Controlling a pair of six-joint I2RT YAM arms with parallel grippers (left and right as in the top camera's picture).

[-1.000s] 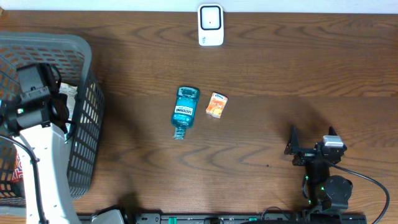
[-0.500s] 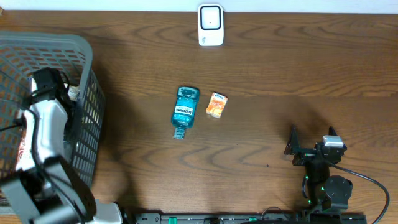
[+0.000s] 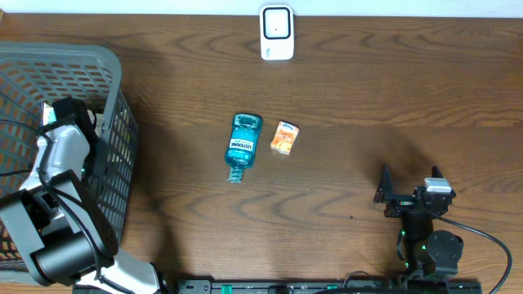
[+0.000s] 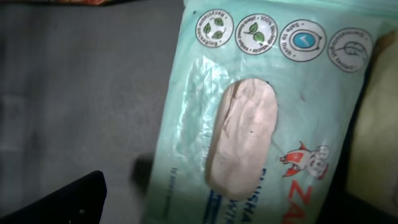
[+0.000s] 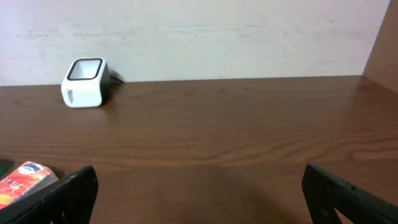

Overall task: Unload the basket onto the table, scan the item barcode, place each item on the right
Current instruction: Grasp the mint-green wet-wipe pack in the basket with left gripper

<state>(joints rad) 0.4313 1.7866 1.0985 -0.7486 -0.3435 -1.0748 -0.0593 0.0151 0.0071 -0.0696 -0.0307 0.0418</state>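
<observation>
Left gripper (image 3: pixel 69 116) is down inside the grey basket (image 3: pixel 114 90) at the table's left side, pointing at the basket floor. Jaws are spread wide with nothing between them. In the left wrist view both dark fingertips show, at the lower left and lower right corners. Straight below the camera is a mint-green wipes pack (image 4: pixel 261 118), lying flat on the grey floor and not gripped. It has round icons along one edge, a pale pink oval flap in the middle and a small fox cartoon. Whether the fingers touch it is unclear. A tan thing sits just right of the pack, too dark to name.

Right gripper (image 3: pixel 410 184) is at the near right of the table (image 3: pixel 368 98), low and level, facing the far edge. Its jaws are wide apart and it holds nothing.

A blue mouthwash bottle (image 3: pixel 243 145) lies on its side mid-table, cap toward the near edge. An orange packet (image 3: pixel 284 138) lies just right of it, not touching. The white barcode scanner (image 3: pixel 276 33) stands at the far edge, centre, well apart from both.
</observation>
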